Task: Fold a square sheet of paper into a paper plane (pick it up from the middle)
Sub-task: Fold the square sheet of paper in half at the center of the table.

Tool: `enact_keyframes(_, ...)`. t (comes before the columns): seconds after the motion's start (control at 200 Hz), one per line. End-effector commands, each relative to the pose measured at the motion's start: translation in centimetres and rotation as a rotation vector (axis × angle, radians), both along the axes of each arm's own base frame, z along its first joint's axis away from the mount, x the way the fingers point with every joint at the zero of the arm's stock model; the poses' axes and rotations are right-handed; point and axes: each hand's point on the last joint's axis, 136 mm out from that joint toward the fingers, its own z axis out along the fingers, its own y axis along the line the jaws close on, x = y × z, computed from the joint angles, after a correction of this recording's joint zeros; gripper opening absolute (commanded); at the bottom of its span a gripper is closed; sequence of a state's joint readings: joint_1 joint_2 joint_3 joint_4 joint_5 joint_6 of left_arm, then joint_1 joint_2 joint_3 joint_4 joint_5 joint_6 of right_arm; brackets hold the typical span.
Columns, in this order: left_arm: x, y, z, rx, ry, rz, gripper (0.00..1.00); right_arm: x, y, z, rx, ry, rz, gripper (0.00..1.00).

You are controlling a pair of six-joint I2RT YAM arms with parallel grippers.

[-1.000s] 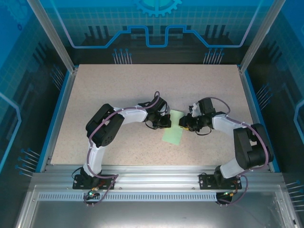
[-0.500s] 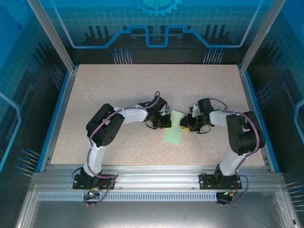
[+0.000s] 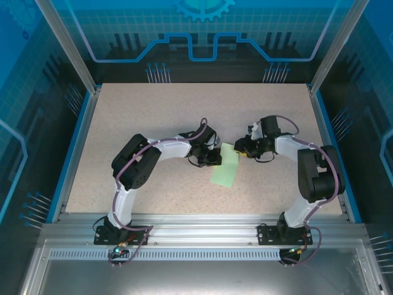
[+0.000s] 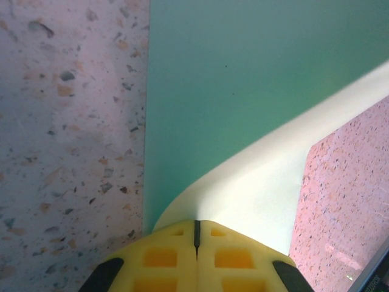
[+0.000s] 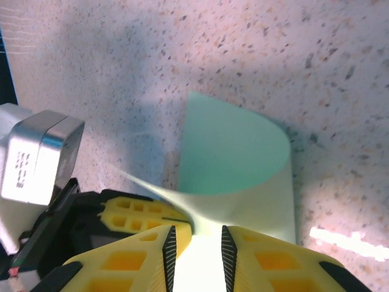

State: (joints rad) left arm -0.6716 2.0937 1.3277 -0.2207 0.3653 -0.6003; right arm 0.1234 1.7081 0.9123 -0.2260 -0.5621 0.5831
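The step in hand looks like 1 of the first folds: the sheet (image 3: 225, 171) is still a flat strip, not yet a plane, lying on the table (image 3: 153, 110) between the 2 arms.

The left gripper (image 3: 214, 158) sits at the sheet's left edge. In its wrist view its fingers are pressed together on that edge, and the paper curls up and over from there. The right gripper (image 3: 241, 149) is at the sheet's far right corner with its jaws a narrow gap apart. The pale curl lies right in front of that gap, but I cannot tell whether the fingers touch it.

Next, the raised flap needs carrying across the sheet until the edges meet, then pressing flat along the curl to make a crease.

Compared with 1 second ago, the right gripper has moved from the sheet's right edge toward its far corner, and its elbow has swung. The left gripper and the sheet look unmoved.
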Motion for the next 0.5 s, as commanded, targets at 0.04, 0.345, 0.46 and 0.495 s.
enact_keyframes(0.04, -2.9, 1.8, -4.0, 0.121, 0.120, -0.021, 0.00, -0.3, -0.9, -2.8, -0.011, 0.080, -0.015, 0.29)
enact_keyframes(0.345, -3.0, 1.9, -4.2, 0.128, 0.126, -0.023, 0.00, 0.3, -2.0, -3.4, -0.049, 0.091, -0.032, 0.29)
enact_keyframes(0.46, -3.0, 1.9, -4.1, 0.127, 0.126, -0.024, 0.00, 1.0, -1.4, -0.9, -0.004, 0.040, -0.020, 0.29)
enact_keyframes(0.495, -3.0, 1.9, -4.1, 0.127, 0.126, -0.022, 0.00, 1.3, -1.3, -0.2, 0.004, 0.030, -0.018, 0.29)
